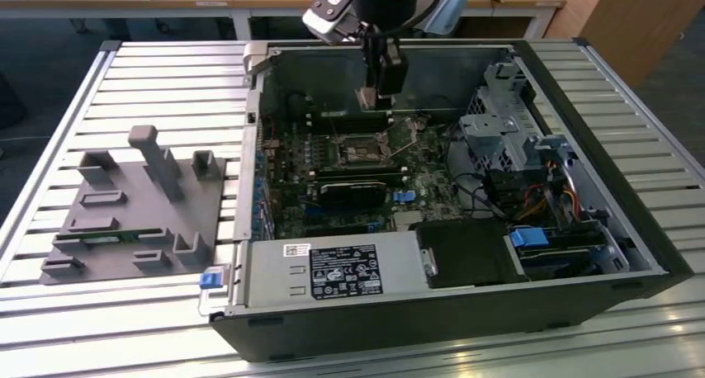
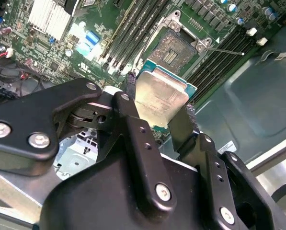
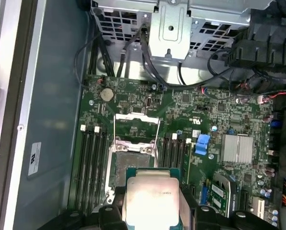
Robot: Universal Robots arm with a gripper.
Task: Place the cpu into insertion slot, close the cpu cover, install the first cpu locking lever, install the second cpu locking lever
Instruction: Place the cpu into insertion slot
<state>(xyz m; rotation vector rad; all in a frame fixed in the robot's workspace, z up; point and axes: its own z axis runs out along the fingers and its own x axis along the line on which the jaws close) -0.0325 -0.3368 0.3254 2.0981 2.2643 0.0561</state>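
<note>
Gripper [image 2: 158, 102] pinches flat silver-grey square cpu [image 2: 159, 93] near the socket [image 2: 178, 48], second wrist view; exterior view: black case [image 1: 441, 328] holding green motherboard [image 1: 289, 206], grey jig [image 1: 132, 209] at nine o'clock.

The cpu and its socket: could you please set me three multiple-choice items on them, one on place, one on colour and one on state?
1. Where is the cpu?
A. On the grey tray outside the case
B. Between the fingers of the hand, above the motherboard
C. On top of the power supply

2. What colour is the cpu's top?
A. Silver-grey
B. Red
C. Black

3. How is the socket?
A. Shut under its cover
B. Hidden under a cooler
C. Open and empty, with the cpu cover swung up

Answers: 1 B, the second wrist view shows the fingers clamping its edges. 2 A, its metal lid is dull silver. 3 C, the bare contact field shows.
</note>
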